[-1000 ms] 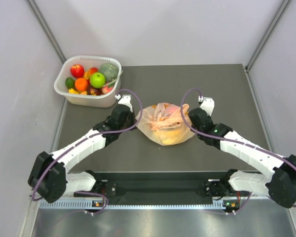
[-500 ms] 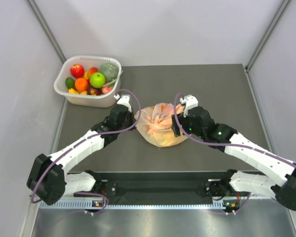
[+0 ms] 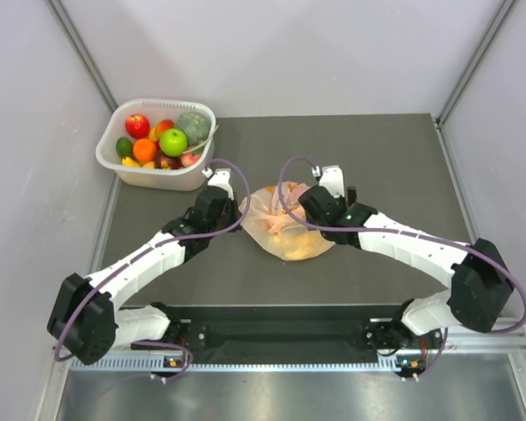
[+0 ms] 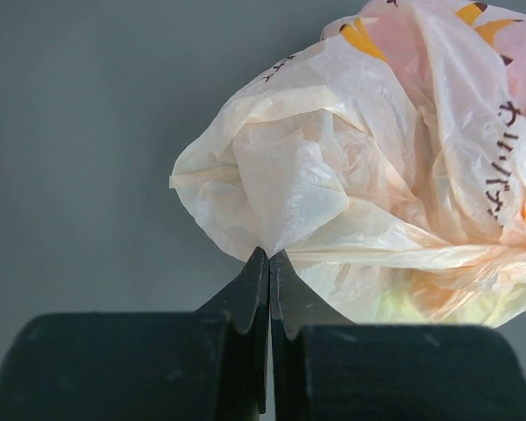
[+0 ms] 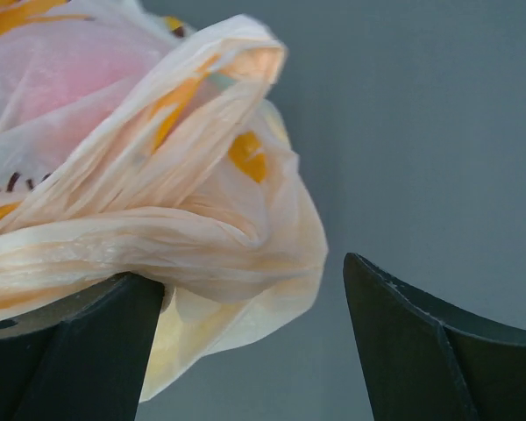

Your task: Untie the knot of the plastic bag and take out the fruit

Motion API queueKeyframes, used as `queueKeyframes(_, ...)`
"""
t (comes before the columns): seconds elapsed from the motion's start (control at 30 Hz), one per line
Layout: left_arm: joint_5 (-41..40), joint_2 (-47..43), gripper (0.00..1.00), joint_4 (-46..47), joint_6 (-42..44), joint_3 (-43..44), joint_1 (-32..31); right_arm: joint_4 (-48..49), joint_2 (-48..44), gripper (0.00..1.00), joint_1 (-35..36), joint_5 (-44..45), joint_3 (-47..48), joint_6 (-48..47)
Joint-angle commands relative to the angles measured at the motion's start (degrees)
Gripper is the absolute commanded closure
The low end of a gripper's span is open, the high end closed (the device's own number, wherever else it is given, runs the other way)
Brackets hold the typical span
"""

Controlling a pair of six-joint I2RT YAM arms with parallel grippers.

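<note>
Left pincer [image 4: 268, 254] is clamped tight on a fold of film at the left side of the plastic bag [image 3: 289, 230], and that is the anchor. Right pincer [image 5: 250, 272] stands wide. One finger is tucked against a twisted band of film, while the other is clear over the bare bench [image 3: 377, 149].

The knot [image 3: 286, 212] sits on top of the bag, mid-bench, between the two arms. The fruit [image 3: 303, 243] inside shows only as a yellow and pink glow through the film.

The untying looks barely begun. The right pincer would do best to close on one loose ear of the knot, not the bag body. A slow pull rightward against the left hold should stop the thin film tearing or the bag sliding.
</note>
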Motion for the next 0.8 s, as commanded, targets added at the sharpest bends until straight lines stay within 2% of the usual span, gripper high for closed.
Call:
queueKeyframes(0.0, -3.4, -2.2, 1.0, 1.2, 1.0, -0.9, 0.5, -2.8, -4.0, 0.18, -2.4, 11.2, -1.5, 8.7)
queueKeyframes(0.2, -5.0, -2.0, 1.0, 1.4, 0.9, -1.4, 1.9, -1.9, -13.7, 0.16, -10.1, 9.5, -8.8, 11.2)
queueKeyframes(0.27, -4.8, -1.8, 1.0, 1.8, 0.8, -1.3, 2.5, -1.0, -17.1, 0.13, -13.0, 6.2, -10.3, 11.3)
queueKeyframes(0.33, -4.0, -1.4, 1.0, 2.2, 0.6, -1.2, 3.5, 0.0, -20.3, 0.04, -15.3, 1.1, -12.0, 11.3)
queueKeyframes(0.43, -2.2, -1.1, 1.0, 2.9, 0.3, -1.0, 5.8, 0.7, -24.5, 0.01, -17.6, -4.6, -13.7, 12.0)
queueKeyframes(0.67, 1.5, -1.6, 1.0, 5.1, -1.1, -1.3, 11.4, 0.0, -36.8, 0.0, -22.3, -12.2, -18.2, 18.0)
queueKeyframes(0.77, 5.0, -1.8, 1.0, 6.9, -1.1, -1.5, 11.7, -0.5, -40.6, 0.0, -22.4, -14.5, -18.4, 16.8)
